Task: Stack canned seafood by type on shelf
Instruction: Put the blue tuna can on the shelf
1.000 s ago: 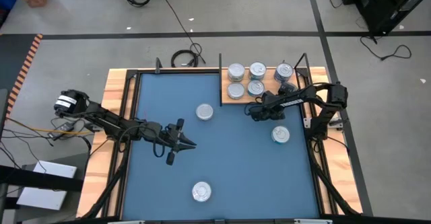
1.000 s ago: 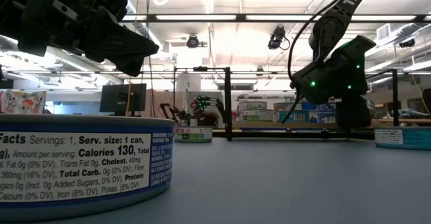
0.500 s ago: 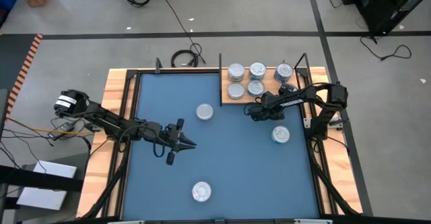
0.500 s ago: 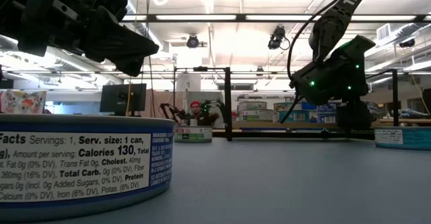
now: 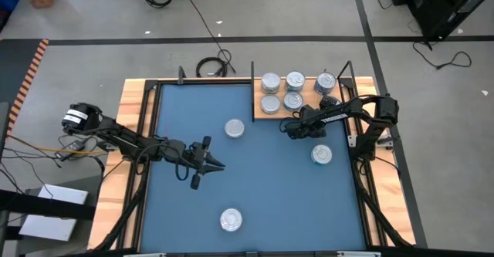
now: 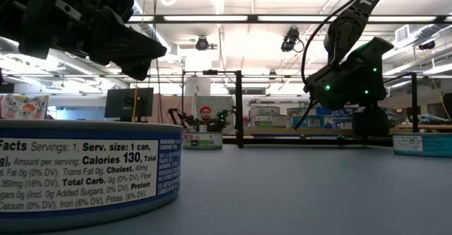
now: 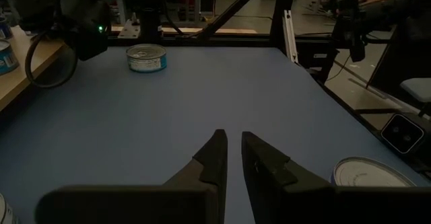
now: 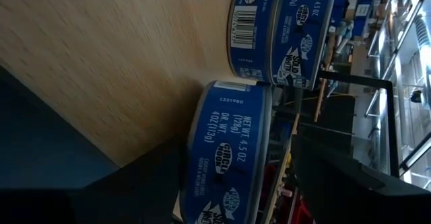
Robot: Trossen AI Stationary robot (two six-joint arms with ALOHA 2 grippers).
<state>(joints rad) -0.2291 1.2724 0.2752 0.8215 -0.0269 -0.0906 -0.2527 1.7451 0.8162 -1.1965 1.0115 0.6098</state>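
Right wrist view, right end effector (image 8: 229, 177) spread around tin (image 8: 225, 150) on shelf (image 8: 114, 56), left end effector (image 7: 232, 158) nearly together, empty.

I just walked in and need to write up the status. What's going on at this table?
One of two dark robot arms is handling small round silver-lidded seafood tins on a light-brown wooden board at the far edge of the blue mat. The right gripper sits at the board's near edge, fingers open on either side of a blue-labelled tin standing there. Five tin tops show on the board from above; three more tins lie loose on the mat. The left gripper hovers over the mat's left-centre, empty, fingers nearly together.
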